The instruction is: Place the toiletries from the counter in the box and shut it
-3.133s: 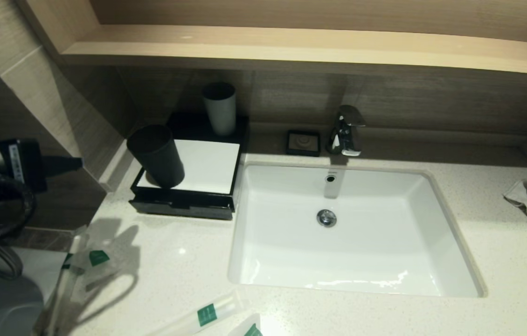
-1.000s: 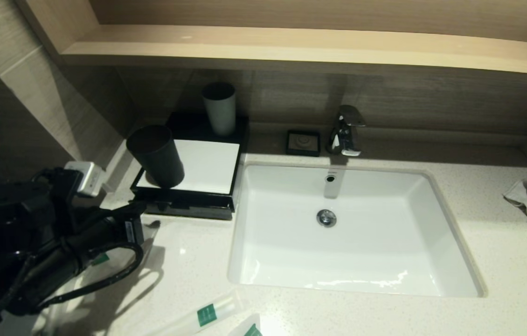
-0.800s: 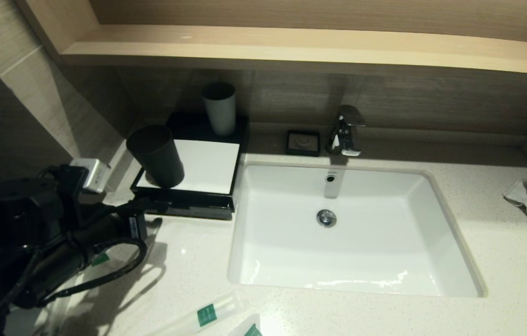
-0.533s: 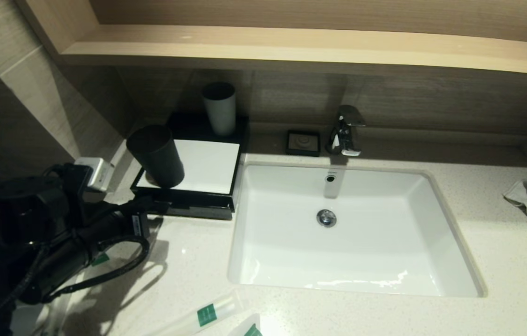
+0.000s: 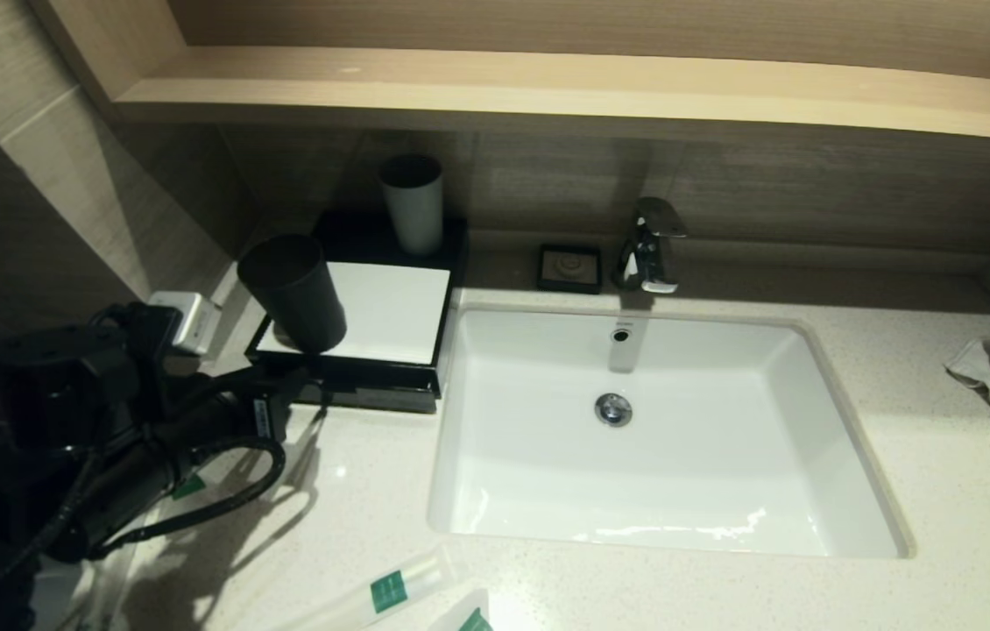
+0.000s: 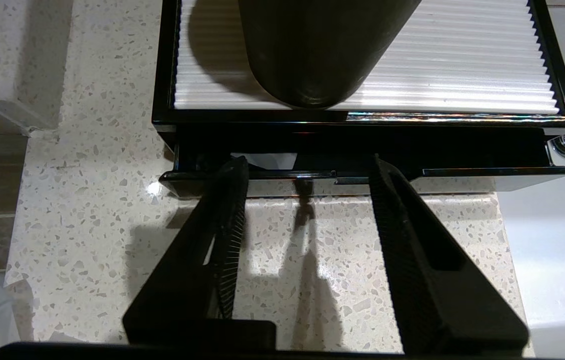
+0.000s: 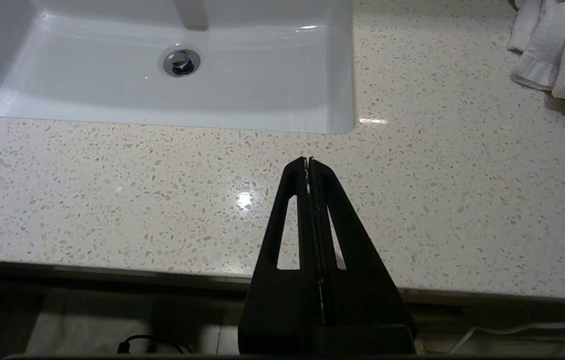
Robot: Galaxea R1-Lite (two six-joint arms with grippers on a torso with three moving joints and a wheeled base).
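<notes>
**Left gripper set at the drawer front, packets lying behind it**

The left gripper is seen with its jaws spread to a middling width and nothing between them, the fingertips level with the front lip of the drawer of the box. The box lies directly ahead of the gripper, on the far left of the counter, just left of the sink; its long axis runs left to right, square across the line of approach. The drawer appears slightly drawn out, and something pale is glimpsed inside, though what it is cannot be told. A black cup stands on the white top panel.

The toiletries are not yet in the box: one long packet lies at the near edge of the counter and another is half hidden under the left arm. All lie nearer than the gripper and well apart from the box, so a retreat toward the near edge is judged necessary before any pick. The left arm is clearly the closer one.

The right gripper is held closed and empty over the near counter edge, right of the sink.
</notes>
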